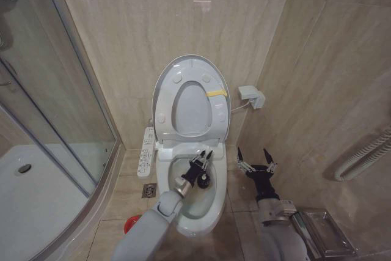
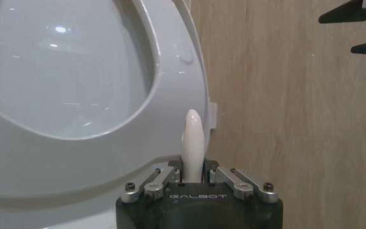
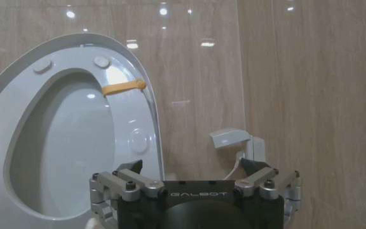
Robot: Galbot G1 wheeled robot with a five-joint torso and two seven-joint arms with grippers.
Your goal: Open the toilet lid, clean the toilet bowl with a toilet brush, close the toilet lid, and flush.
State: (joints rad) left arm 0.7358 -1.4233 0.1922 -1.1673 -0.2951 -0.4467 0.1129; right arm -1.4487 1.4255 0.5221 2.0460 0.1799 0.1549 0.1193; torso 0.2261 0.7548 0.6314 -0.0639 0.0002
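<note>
The toilet lid [image 1: 190, 113] stands upright against the wall, with the ring seat [image 1: 164, 99] and its yellow tag raised against it. My left gripper [image 1: 201, 161] hovers over the toilet bowl [image 1: 214, 203], shut on the toilet brush [image 1: 203, 181], whose dark head hangs inside the bowl. The left wrist view shows the white handle [image 2: 192, 138] clamped between the fingers, in front of the raised seat [image 2: 173, 95]. My right gripper [image 1: 255, 159] is open and holds nothing, beside the bowl's right side near the wall. From its wrist I see the lid [image 3: 62, 143] and the tag [image 3: 123, 87].
A red brush holder [image 1: 129, 224] sits on the floor left of the pedestal, near a floor drain [image 1: 149, 191]. The side control panel [image 1: 147, 151] juts out left of the seat. A glass shower enclosure [image 1: 55, 120] closes the left; a wall box [image 1: 252, 96], hose [image 1: 366, 154] and metal tray [image 1: 324, 233] are right.
</note>
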